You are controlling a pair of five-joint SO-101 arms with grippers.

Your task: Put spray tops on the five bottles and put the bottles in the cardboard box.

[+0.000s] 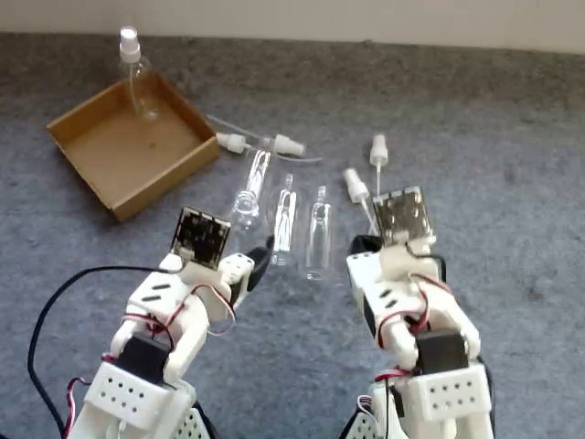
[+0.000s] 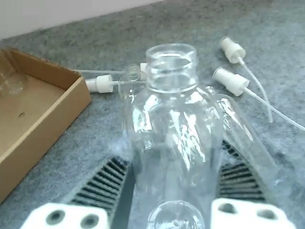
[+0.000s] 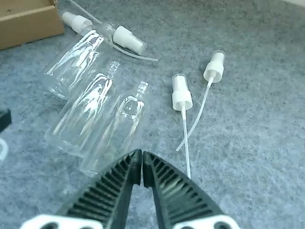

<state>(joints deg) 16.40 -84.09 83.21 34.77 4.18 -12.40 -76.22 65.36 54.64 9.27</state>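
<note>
Grey felt bench (image 1: 512, 137). Left claw (image 2: 174, 183) clamps an uncapped bottle (image 2: 171, 119). Right claw (image 3: 142, 160) pinched closed, empty, near three bottles (image 3: 90, 109) lying flat and loose spray tops (image 3: 181, 95). One capped bottle (image 1: 137, 82) stands in the cardboard box (image 1: 119, 151).

High cam looks down from robot's side; wrist cams low, close, facing fwd; all share loose bottles (image 1: 285, 219)
</note>
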